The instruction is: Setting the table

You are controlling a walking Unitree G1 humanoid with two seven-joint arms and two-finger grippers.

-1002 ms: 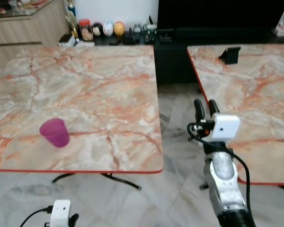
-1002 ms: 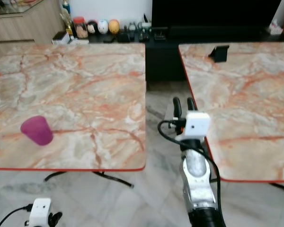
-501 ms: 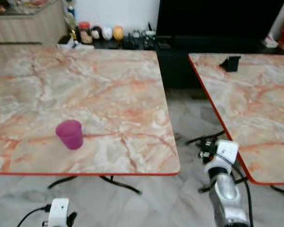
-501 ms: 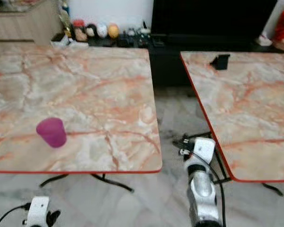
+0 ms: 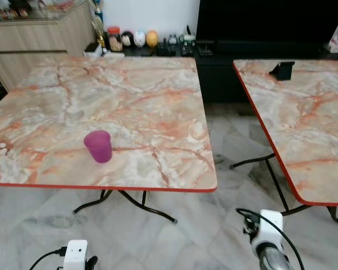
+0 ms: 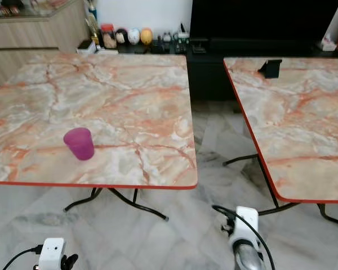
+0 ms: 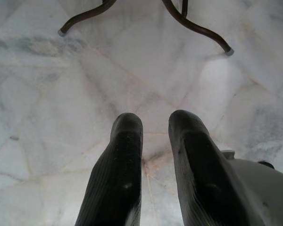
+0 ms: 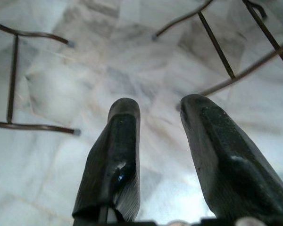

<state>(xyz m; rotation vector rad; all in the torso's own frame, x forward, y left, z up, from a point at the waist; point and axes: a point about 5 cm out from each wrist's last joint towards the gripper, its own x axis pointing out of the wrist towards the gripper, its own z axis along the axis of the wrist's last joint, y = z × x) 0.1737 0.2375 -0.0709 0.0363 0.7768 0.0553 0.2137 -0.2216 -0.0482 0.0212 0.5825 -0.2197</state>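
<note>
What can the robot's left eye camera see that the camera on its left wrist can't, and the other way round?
Left eye view: a purple cup standing on the left marble table, with a second table beside it. Left wrist view: the left gripper, fingers slightly apart, pointing down at the floor. Both: the marble floor and the table's black legs.

A magenta cup [image 5: 98, 145] stands on an orange-veined, red-edged marble table [image 5: 129, 101] above grey-white marble floor [image 5: 214, 225].
</note>
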